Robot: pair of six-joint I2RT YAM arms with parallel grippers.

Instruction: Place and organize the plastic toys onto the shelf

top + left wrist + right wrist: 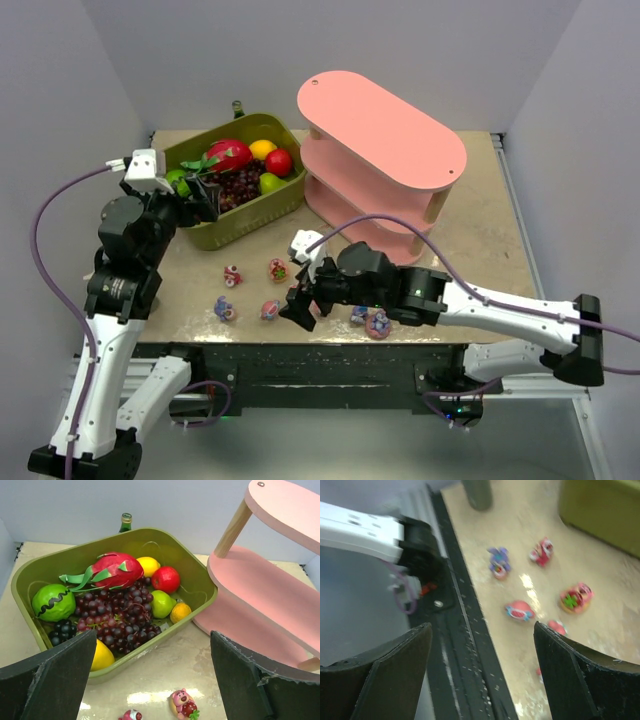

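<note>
The plastic toys are tiny glossy figurines in pink, red, white and blue, and all those in view lie on the table (470,240) near its front edge. The right gripper (298,308) hangs well above that edge, its fingers (375,680) spread wide with nothing between them. Down beyond its tips lies a pink toy with blue trim (520,611). A little further out sits a pink bear toy (576,598) with a green leaf on its front, and past those are a purple-blue toy (498,562) and a red-white toy (541,551). The wrist view is blurred, so finer detail is lost. Behind this gripper, under the wrist, rest a blue toy (358,315) and a round pink toy (378,323). The right arm stretches from its base across the table front, forearm nearly level.

The left gripper (205,200) is held over the near wall of the olive basket (165,545), fingers (50,680) likewise wide apart and empty. The left arm stands upright, folded at the elbow. The basket is full of fruit (grapes, a dragon fruit, lemons). To the right of this gripper and beyond the other stands the shelf (380,130), pink, three oval tiers on pale wooden uprights.
</note>
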